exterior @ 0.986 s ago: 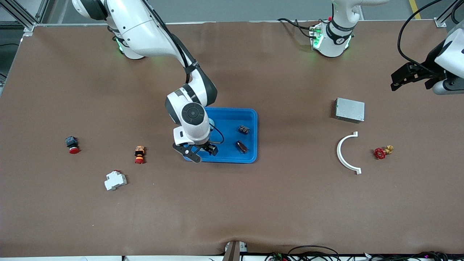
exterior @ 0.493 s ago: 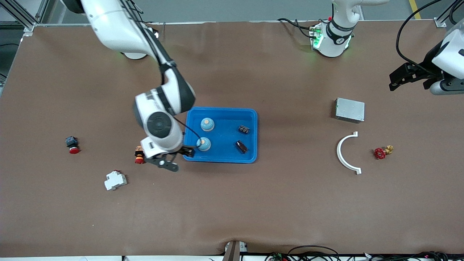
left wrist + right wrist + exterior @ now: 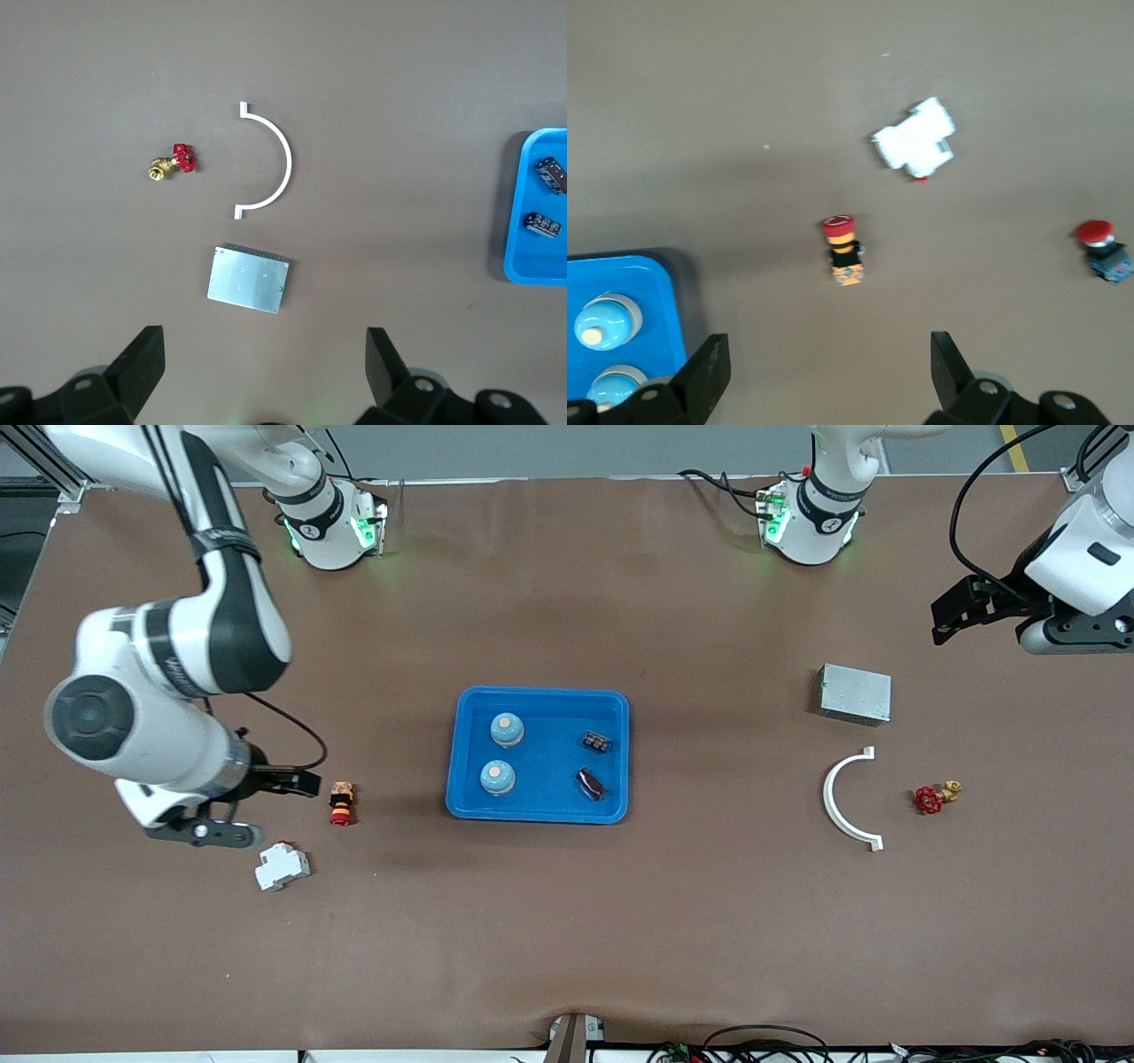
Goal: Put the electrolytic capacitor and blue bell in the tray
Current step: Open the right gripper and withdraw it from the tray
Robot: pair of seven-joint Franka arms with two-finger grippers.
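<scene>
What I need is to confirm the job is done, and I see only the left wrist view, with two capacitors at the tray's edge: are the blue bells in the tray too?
Observer: Yes. One blue bell and a second blue bell stand in the tray, toward the right arm's end of it.
Operator: Good. My left gripper waits open over the table by the grey box. Where is the right gripper?
Observer: The right gripper hangs open and holds nothing, over the table beside an orange push button.
Operator: Anything else at that end?
Observer: A white breaker lies nearer to the front camera than that button.
</scene>
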